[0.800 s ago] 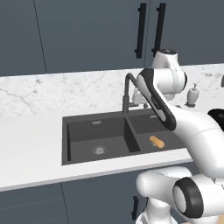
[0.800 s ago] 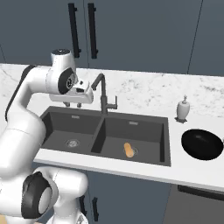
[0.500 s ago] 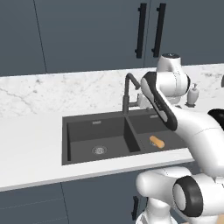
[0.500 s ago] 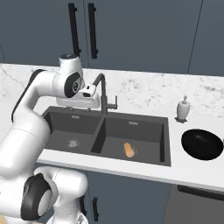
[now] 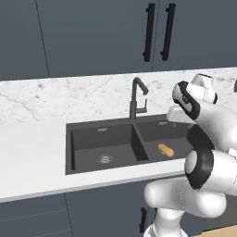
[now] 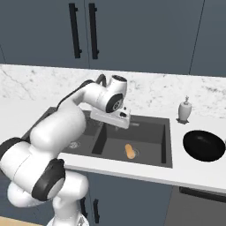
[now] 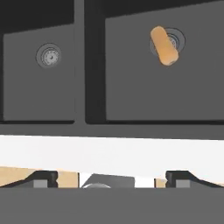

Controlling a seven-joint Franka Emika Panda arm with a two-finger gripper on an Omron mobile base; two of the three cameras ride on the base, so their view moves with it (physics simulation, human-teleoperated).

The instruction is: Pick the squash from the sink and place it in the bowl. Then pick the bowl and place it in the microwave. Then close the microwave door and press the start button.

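So the squash is lying in the right basin of the sink, partly over the round drain, and that's what worries me. It's a small rounded thing on a hard floor, so I'd guess a slightly off-center pinch just rolls it away or squirts it out sideways. It also sits at a slant in the hand view, so the fingers probably need to turn to close across its narrow width, not along its length. And the faucet stands right at the back of the divider, close to the wrist in the right base view, so a careless descent could clip it.

The gripper hangs above the sink, well apart from the squash, holding and touching nothing. Its fingertips sit wide apart at the bottom of the hand view, so it's fully spread.

The bowl waits on the counter right of the sink, near a soap bottle.
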